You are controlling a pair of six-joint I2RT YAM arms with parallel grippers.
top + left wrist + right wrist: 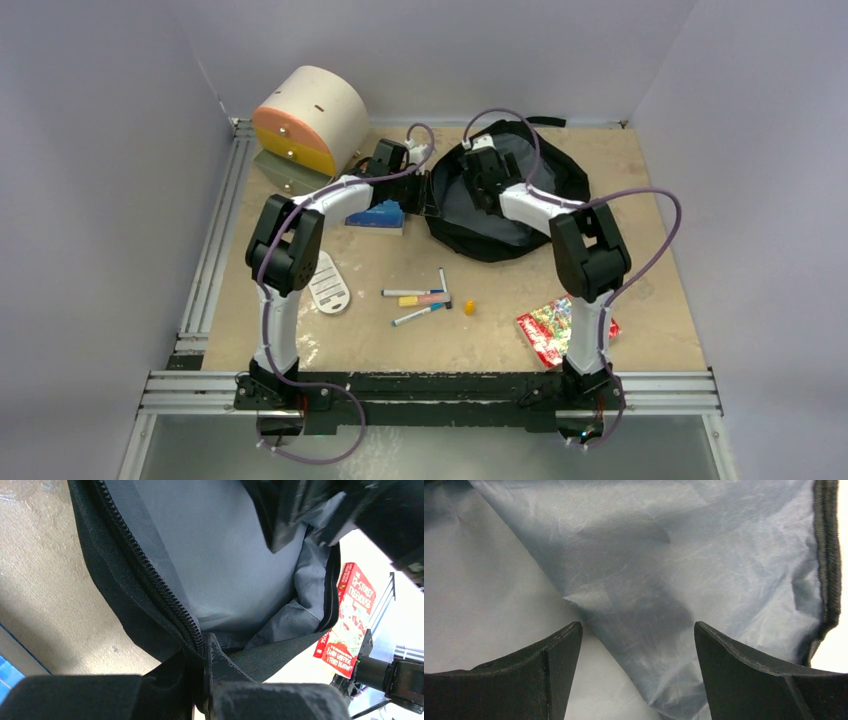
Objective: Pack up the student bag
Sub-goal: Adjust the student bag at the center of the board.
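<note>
Beige tabletop (400,348) between pale grey walls (100,150) bears the student bag (475,235)

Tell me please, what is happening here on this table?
Two robot arms are working on the black student bag. The left gripper is shut on the bag's zipper edge, holding the opening. The right gripper is inside the bag, open over the grey lining and holding nothing. The markers and the red book lie on the table, not yet packed.
</note>
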